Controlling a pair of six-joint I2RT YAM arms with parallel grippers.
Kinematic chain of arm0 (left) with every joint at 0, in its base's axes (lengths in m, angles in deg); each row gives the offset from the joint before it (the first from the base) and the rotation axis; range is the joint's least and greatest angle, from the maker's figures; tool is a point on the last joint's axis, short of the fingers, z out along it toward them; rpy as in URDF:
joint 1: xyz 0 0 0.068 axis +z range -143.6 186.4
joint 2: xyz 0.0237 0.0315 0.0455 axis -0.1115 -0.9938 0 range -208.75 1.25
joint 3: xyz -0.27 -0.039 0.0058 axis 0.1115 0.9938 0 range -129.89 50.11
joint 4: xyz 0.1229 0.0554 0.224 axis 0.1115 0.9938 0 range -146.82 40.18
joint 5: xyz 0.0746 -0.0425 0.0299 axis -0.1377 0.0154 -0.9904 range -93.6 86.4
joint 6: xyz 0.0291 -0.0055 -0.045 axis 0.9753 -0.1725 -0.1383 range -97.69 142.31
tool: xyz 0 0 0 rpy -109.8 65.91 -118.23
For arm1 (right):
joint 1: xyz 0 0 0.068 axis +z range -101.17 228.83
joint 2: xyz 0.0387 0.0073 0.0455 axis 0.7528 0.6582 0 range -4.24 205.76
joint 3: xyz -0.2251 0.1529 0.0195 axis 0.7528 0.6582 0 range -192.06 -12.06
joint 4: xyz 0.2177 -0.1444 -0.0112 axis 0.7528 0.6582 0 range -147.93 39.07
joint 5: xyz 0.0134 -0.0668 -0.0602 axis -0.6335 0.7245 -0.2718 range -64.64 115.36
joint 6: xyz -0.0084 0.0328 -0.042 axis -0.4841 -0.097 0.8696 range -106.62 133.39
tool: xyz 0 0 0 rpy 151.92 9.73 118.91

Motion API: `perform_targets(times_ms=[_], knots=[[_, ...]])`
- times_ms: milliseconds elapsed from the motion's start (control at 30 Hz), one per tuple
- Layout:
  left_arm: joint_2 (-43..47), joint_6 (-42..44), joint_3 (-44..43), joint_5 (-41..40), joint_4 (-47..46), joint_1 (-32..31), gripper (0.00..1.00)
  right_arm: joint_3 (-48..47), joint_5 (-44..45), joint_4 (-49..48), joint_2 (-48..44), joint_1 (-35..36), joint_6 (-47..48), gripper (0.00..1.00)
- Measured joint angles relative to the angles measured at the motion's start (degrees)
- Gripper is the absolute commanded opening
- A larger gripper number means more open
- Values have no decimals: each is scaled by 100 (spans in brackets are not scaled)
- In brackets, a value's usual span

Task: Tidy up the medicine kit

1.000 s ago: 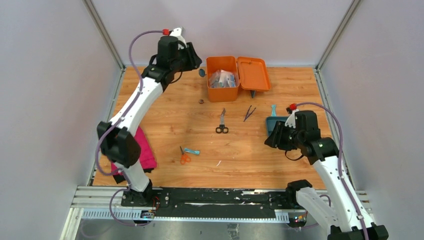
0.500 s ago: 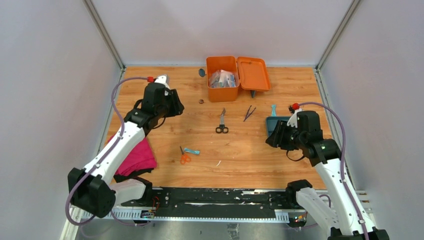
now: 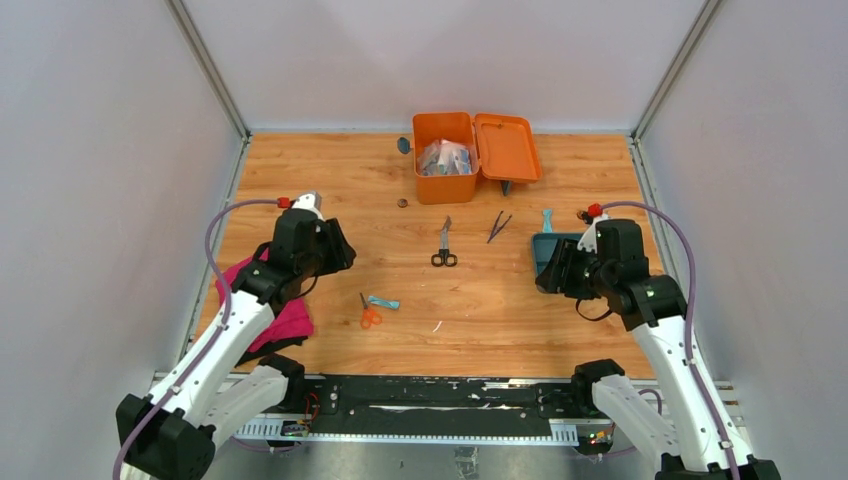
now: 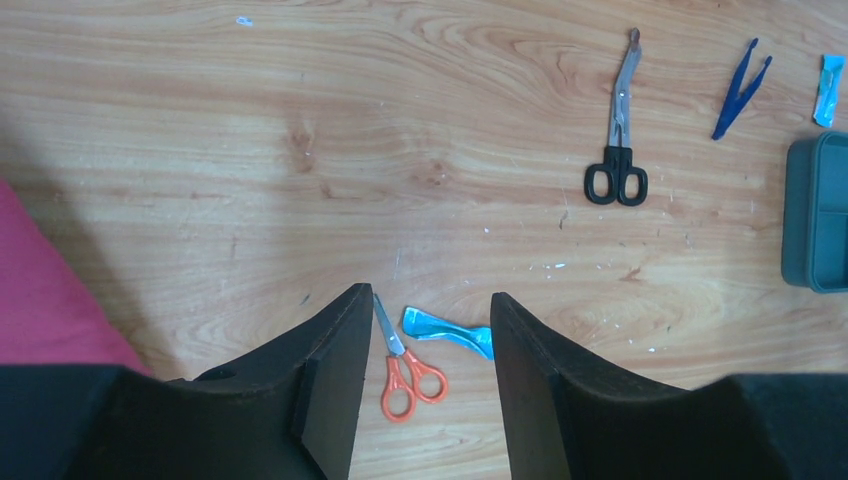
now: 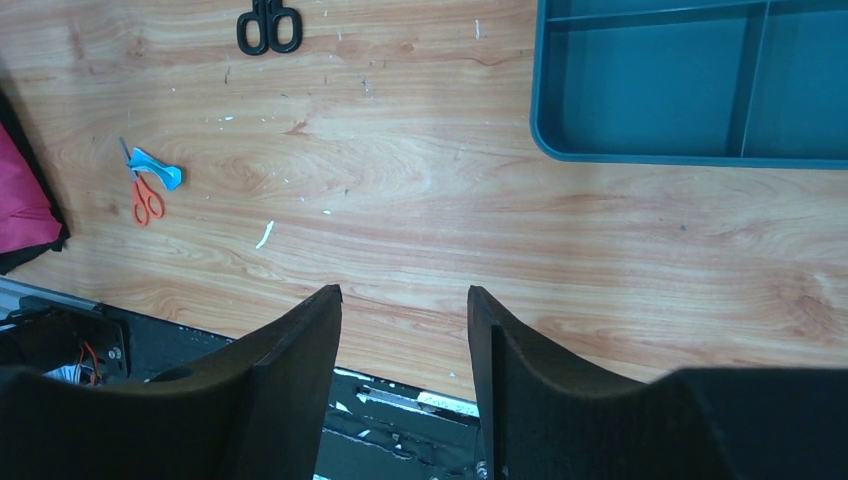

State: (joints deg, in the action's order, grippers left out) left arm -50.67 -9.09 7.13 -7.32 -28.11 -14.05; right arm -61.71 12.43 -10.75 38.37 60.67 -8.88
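The orange medicine kit [image 3: 444,160] stands open at the back, lid [image 3: 507,147] flat to its right, packets inside. Black scissors [image 3: 443,245] [image 4: 617,175] [image 5: 268,22] and dark blue tweezers [image 3: 498,226] [image 4: 739,88] lie in front of it. Small orange scissors [image 3: 369,313] [image 4: 405,367] [image 5: 145,198] lie beside a blue packet [image 3: 384,302] [image 4: 450,332]. My left gripper [image 3: 335,255] [image 4: 428,310] is open and empty above the orange scissors. My right gripper [image 3: 545,277] [image 5: 404,292] is open and empty, left of the teal tray [image 3: 548,247] [image 5: 690,85].
A pink cloth [image 3: 285,310] [image 4: 45,300] lies at the near left under my left arm. A light blue packet [image 3: 547,219] [image 4: 827,90] lies behind the tray. A small brown disc [image 3: 402,203] and a grey round piece [image 3: 403,144] lie left of the kit.
My left arm has swung back from beside the kit toward the near left and now hangs above the orange scissors. My right arm has barely moved.
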Motion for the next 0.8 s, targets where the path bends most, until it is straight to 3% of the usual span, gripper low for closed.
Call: perform_targets(times_ms=[267, 800], knots=[[149, -31, 129, -50, 116, 0, 60, -98, 13, 37, 179, 0, -46, 52], [-214, 363, -87, 52, 201, 188, 61, -120, -57, -116, 654, 2, -321, 47]])
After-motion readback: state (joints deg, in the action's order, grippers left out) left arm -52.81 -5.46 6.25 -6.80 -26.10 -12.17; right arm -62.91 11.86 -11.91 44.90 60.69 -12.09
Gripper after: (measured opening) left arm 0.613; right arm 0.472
